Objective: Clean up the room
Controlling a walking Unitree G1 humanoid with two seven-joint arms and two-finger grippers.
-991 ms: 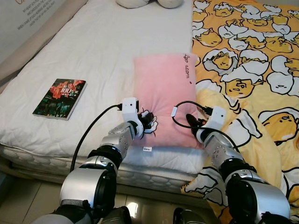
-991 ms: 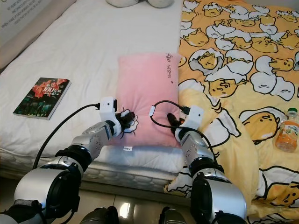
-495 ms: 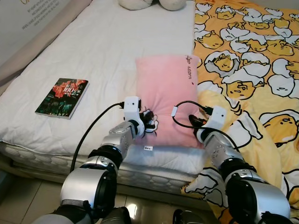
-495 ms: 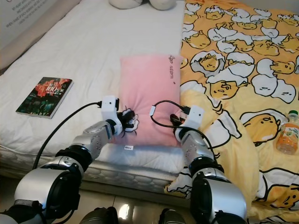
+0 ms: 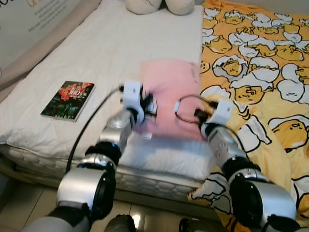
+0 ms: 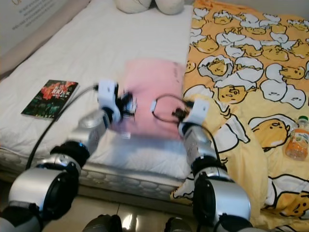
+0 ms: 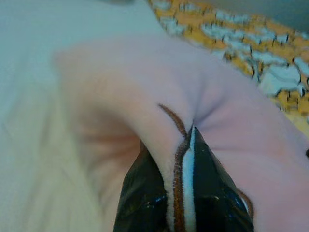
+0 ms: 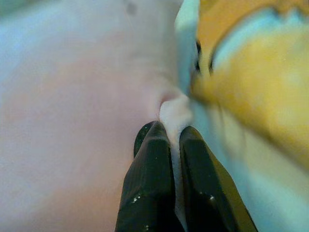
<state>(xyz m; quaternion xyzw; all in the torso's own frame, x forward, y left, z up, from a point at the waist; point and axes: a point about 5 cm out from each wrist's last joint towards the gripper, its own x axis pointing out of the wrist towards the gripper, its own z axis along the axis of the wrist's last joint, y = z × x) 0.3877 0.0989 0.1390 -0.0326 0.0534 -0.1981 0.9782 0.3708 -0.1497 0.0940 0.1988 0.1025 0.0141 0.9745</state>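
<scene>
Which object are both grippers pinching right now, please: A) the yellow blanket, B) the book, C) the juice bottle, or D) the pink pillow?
D: each wrist view shows black jaws closed on a fold of the pink pillow, left gripper and right gripper.

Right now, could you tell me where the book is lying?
The book lies flat on the white mattress toward the robot's left, near the bed's front edge, apart from the pink pillow.

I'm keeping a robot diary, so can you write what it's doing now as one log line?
step: moving pink pillow on bed | left gripper: pinching pillow edge | right gripper: pinching other edge | nearby: book, yellow blanket, bottle
</scene>
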